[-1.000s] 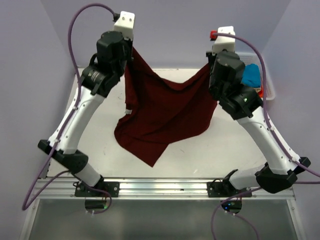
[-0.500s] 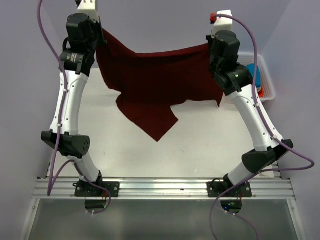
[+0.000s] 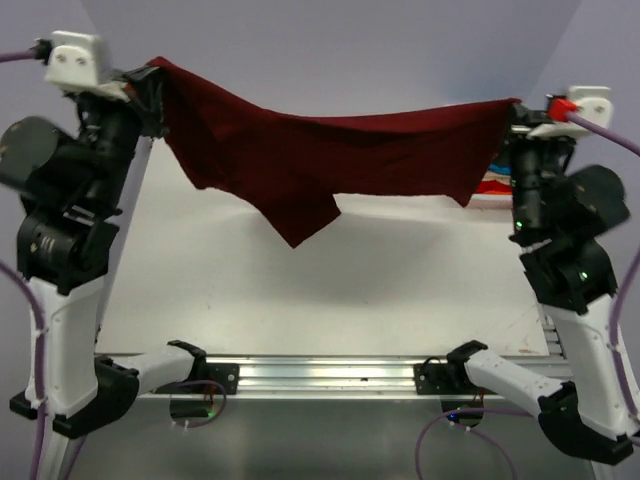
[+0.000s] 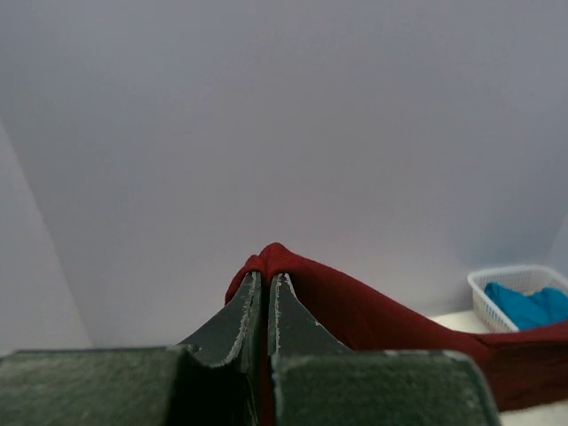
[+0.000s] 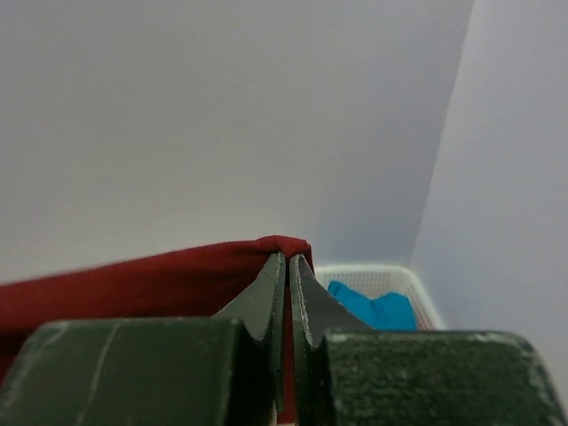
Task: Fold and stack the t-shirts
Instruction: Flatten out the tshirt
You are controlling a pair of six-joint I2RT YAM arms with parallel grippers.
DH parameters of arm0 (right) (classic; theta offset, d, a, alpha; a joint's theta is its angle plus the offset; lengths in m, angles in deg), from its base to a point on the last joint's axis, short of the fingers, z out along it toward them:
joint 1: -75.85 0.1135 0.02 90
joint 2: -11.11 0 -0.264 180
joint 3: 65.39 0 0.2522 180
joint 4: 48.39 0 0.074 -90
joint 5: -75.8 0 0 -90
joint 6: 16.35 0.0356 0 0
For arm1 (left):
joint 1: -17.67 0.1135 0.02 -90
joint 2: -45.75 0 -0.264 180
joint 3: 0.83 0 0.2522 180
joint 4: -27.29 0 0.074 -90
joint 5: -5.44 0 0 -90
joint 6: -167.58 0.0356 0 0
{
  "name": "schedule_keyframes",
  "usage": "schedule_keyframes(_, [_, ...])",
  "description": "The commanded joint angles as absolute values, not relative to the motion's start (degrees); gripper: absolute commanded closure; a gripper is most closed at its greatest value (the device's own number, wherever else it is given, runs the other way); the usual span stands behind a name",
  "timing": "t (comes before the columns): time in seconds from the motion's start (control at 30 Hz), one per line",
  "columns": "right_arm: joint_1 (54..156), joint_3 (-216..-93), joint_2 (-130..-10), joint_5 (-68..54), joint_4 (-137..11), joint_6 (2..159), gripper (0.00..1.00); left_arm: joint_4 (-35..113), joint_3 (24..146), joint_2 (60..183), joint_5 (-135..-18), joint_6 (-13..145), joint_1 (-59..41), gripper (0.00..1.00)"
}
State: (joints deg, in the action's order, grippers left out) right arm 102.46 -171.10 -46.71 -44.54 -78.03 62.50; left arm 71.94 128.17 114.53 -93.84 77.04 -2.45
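Sideways the maroon t-shirt (image 3: 330,160) stretches; left claw (image 4: 266,277) and right claw (image 5: 288,259) clamp its ends.

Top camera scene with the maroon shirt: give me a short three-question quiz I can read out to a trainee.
1. True or false: the maroon shirt hangs spread in the air.
2. How do the left gripper and right gripper stand? A both open; B both shut on the shirt; C one open, one shut.
3. Fill in: the blue shirt lies in the white ____.
Key: 1 true; 2 B; 3 basket.
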Motion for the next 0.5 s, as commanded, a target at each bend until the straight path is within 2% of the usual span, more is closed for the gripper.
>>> schedule_keyframes(0.0, [102.5, -172.4, -45.6, -43.7, -72.9, 61.9, 1.0, 68.8, 129.6, 114.0, -96.8, 78.7, -2.4, 1.0])
schedule_keyframes(0.13, [102.5, -174.8, -52.7, -46.4, -74.1, 60.2, 1.0, 69.7, 133.4, 119.7, -95.2, 78.3, -2.4, 1.0])
schedule_keyframes(0.27, [101.6, -177.0, -64.5, -47.2, -74.4, 61.0, 1.0, 70.1, 138.1, 131.7, -93.9, 78.7, -1.9, 1.0])
schedule_keyframes(0.33, [99.7, -180.9, -68.9, -45.5, -76.5, 64.6, 1.0, 70.4, 140.6, 138.9, -86.9, 74.5, 2.0, 1.0])
schedule_keyframes(0.47, [97.4, -191.3, -79.7, -41.7, -80.4, 68.6, 1.0, 69.9, 149.4, 150.2, -84.9, 71.5, 8.1, 1.0])
